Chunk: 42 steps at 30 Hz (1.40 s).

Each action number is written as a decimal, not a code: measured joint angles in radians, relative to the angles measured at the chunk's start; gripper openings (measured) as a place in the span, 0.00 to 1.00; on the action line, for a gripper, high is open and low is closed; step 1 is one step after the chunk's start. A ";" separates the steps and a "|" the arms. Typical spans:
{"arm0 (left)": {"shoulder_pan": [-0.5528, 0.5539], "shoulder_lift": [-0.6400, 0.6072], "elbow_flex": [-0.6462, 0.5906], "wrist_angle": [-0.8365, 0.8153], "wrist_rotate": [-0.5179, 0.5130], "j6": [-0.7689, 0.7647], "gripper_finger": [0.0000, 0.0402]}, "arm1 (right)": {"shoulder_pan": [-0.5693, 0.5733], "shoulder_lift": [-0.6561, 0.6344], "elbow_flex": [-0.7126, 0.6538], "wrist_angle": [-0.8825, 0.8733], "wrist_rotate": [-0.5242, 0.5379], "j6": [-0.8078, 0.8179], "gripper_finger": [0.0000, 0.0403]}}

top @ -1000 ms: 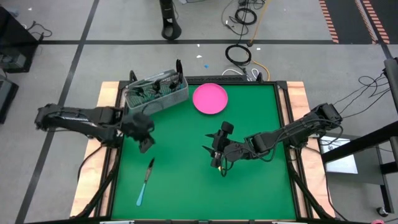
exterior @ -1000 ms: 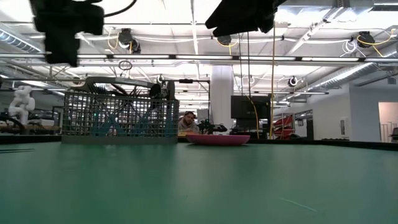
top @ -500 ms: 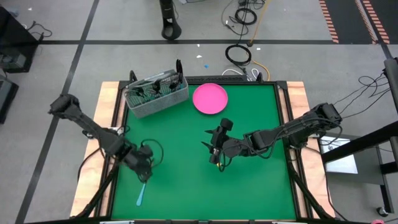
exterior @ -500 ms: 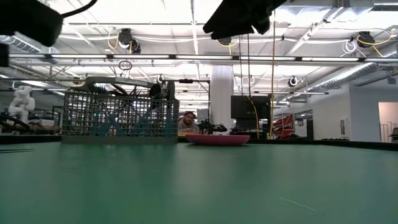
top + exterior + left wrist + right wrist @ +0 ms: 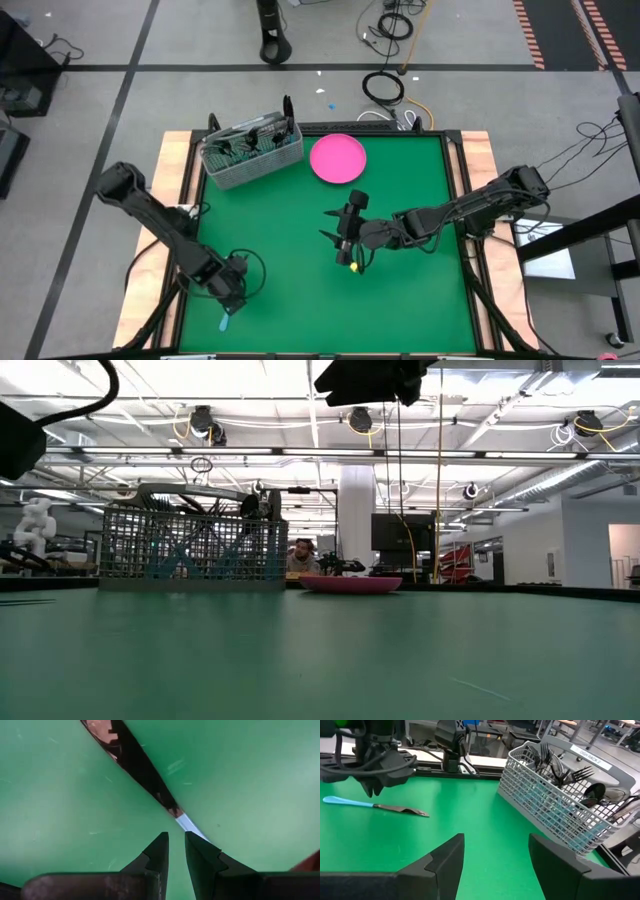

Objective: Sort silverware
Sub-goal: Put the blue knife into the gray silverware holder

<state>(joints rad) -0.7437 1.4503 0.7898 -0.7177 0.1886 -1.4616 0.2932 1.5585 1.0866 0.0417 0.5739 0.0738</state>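
Note:
A utensil with a light blue handle (image 5: 224, 320) and a dark metal front end lies flat on the green table near its near-left corner; it also shows in the right wrist view (image 5: 375, 805). My left gripper (image 5: 232, 290) points down over the spot where blue handle (image 5: 190, 823) meets metal (image 5: 135, 765), its fingers open by a narrow gap. I see no touch. My right gripper (image 5: 343, 243) hovers mid-table, open and empty (image 5: 492, 860). More forks and spoons stand in the grey wire basket (image 5: 560, 795).
The wire basket (image 5: 250, 148) sits at the far-left corner, and the pink plate (image 5: 338, 158) lies beside it to the right. Bare green table (image 5: 290, 230) lies between the two grippers. Wooden table edges run along both sides. A person (image 5: 300, 555) shows far behind the table.
My left gripper has swung from the table's left middle toward the near edge and come down over the blue-handled utensil. The utensil has stayed where it was. My right gripper has drifted slightly toward the far edge.

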 joint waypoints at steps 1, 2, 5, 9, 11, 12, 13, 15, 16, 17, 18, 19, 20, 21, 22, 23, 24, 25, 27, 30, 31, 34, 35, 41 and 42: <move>0.001 0.004 0.000 0.000 0.001 0.000 0.16 | 0.000 0.000 0.000 0.000 0.000 0.000 0.52; 0.004 0.008 0.000 0.000 0.001 0.000 0.16 | 0.000 0.000 0.000 -0.001 0.000 0.000 0.52; 0.019 0.014 0.000 0.006 0.000 0.000 0.17 | 0.000 0.000 0.000 -0.001 0.000 0.008 0.52; 0.034 0.014 0.000 0.005 -0.009 0.000 0.26 | 0.000 0.000 0.000 -0.001 -0.001 0.012 0.52; 0.040 0.014 0.000 0.004 -0.009 0.000 0.31 | 0.000 0.000 0.000 -0.001 -0.002 0.018 0.52; 0.044 0.014 0.000 0.003 -0.011 0.000 0.34 | 0.000 0.000 0.000 -0.003 -0.003 0.019 0.52; 0.047 0.014 0.000 0.001 -0.020 -0.003 0.36 | 0.000 0.000 0.000 -0.004 -0.003 0.019 0.52; 0.050 0.014 0.000 -0.001 -0.053 -0.033 0.39 | 0.000 0.000 0.000 -0.007 -0.003 0.019 0.52; 0.050 0.014 0.000 0.000 -0.062 -0.045 0.40 | 0.001 0.000 0.000 -0.008 -0.003 0.019 0.52; 0.050 0.014 0.000 0.001 -0.066 -0.053 0.40 | 0.001 0.000 0.000 -0.009 -0.003 0.019 0.52; 0.050 0.015 0.000 0.000 -0.068 -0.066 0.40 | 0.001 0.000 0.000 -0.009 -0.003 0.023 0.52; 0.050 0.020 0.000 0.000 -0.068 -0.087 0.40 | 0.001 0.000 0.000 -0.010 -0.003 0.029 0.52; 0.050 0.025 0.000 -0.002 -0.068 -0.107 0.40 | 0.001 0.000 0.000 -0.010 -0.003 0.035 0.52; 0.048 0.032 0.000 -0.002 -0.066 -0.123 0.40 | 0.001 0.000 0.000 -0.012 -0.003 0.040 0.52; 0.045 0.038 0.000 -0.002 -0.062 -0.139 0.40 | 0.001 0.000 0.000 -0.017 -0.003 0.043 0.52; 0.040 0.046 0.000 -0.002 -0.059 -0.157 0.40 | 0.001 0.000 0.000 -0.022 -0.003 0.045 0.52; 0.034 0.056 0.000 -0.001 -0.056 -0.175 0.40 | 0.001 0.000 0.000 -0.026 -0.003 0.045 0.52; 0.031 0.065 0.000 0.001 -0.048 -0.188 0.40 | 0.001 0.000 0.000 -0.029 -0.003 0.045 0.52; 0.026 0.083 0.000 0.006 -0.031 -0.213 0.40 | 0.001 0.000 0.000 -0.029 -0.003 0.051 0.52; 0.023 0.103 0.000 0.013 -0.015 -0.218 0.40 | 0.001 0.000 0.000 -0.031 -0.003 0.062 0.52; 0.022 0.108 0.000 0.022 -0.013 -0.218 0.40 | 0.001 0.000 0.000 -0.031 -0.003 0.063 0.52; 0.022 0.113 0.000 0.071 -0.005 -0.218 0.40 | 0.001 0.000 0.000 -0.032 -0.003 0.064 0.52; 0.022 0.114 0.000 0.087 -0.004 -0.218 0.40 | 0.001 0.000 0.000 -0.032 -0.003 0.064 0.52; 0.022 0.114 0.000 0.090 -0.004 -0.208 0.40 | 0.001 0.000 0.000 -0.032 -0.003 0.064 0.52; 0.022 0.114 0.000 0.090 -0.005 -0.207 0.40 | 0.001 0.000 0.000 -0.032 -0.003 0.064 0.52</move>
<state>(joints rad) -0.7219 1.5639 0.7895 -0.6281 0.1837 -1.6685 0.2943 1.5585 1.0866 0.0101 0.5705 0.1375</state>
